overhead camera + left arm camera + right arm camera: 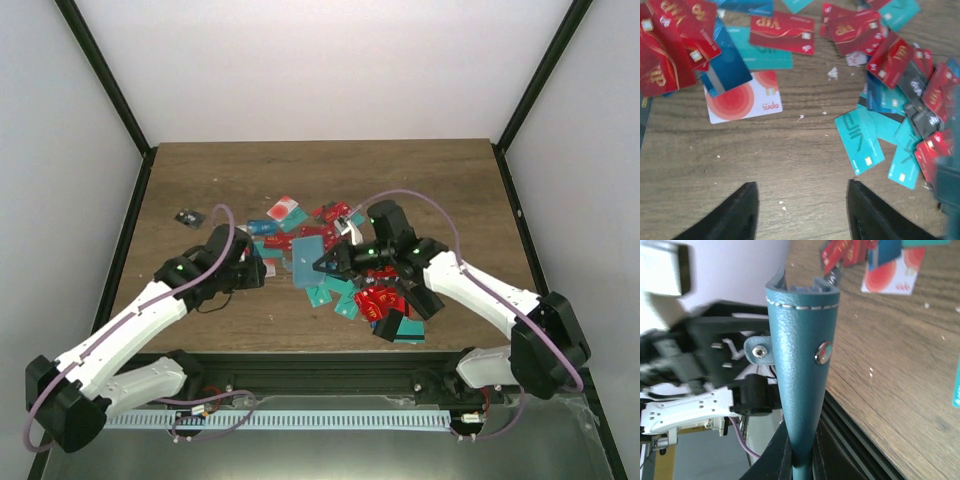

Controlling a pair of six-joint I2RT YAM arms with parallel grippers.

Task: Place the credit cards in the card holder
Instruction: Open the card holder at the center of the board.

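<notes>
The credit cards (pixel 345 255) lie scattered in a loose pile at the table's middle, mostly red, some teal. My right gripper (pixel 802 467) is shut on the lower edge of the teal-blue card holder (pixel 802 365), which it holds upright above the table; the same card holder (pixel 308 262) shows as a pale blue rectangle left of the right gripper (pixel 335 265). My left gripper (pixel 802 202) hangs open over bare wood with nothing between its fingers (pixel 745 212). Ahead of it lie a white card with a red blot (pixel 744 98), a teal card (pixel 859 141) and a red card (pixel 782 33).
A small black object (pixel 187 216) sits alone at the far left of the table (pixel 420 170). Black frame posts and white walls close in the sides. The table's near edge (pixel 865 440) runs well away from the held card holder.
</notes>
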